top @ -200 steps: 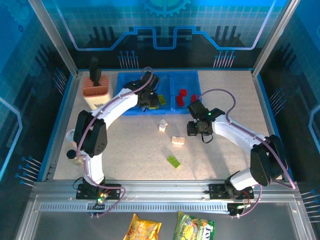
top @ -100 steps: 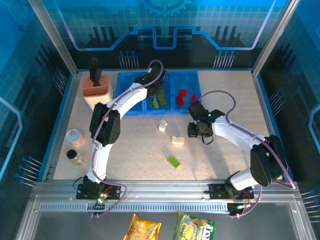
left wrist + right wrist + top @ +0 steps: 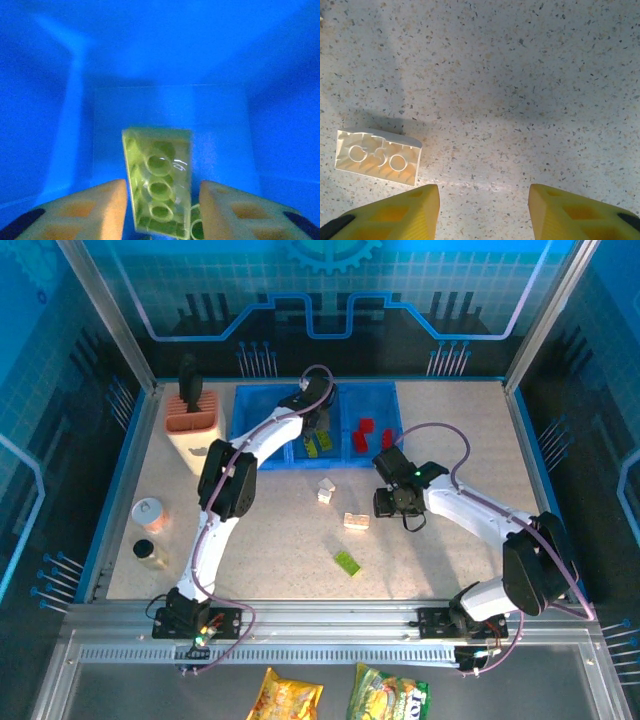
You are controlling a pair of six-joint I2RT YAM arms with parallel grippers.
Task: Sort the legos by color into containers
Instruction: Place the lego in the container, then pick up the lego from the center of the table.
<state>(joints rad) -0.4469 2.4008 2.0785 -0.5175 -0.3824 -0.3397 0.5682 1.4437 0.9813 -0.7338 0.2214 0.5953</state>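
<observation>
While the left gripper [image 3: 161, 186] hangs open-jawed around a lime brick [image 3: 157, 160] inside the blue tray [image 3: 250, 405], the right gripper [image 3: 482, 190] gapes empty; closing now would miss the cream brick [image 3: 377, 157] at nine o'clock.

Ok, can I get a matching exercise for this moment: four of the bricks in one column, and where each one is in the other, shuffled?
Things:
1. red legos
2. tilted lime lego
3. upturned cream lego
4. flat lime lego

Places:
A. on the table, nearest its front edge
B. between the fingers of the left gripper, over the blue tray
C. in the tray's right compartment
D. on the table, just left of the right gripper

Pairs: 1-C, 2-B, 3-D, 4-A
</observation>
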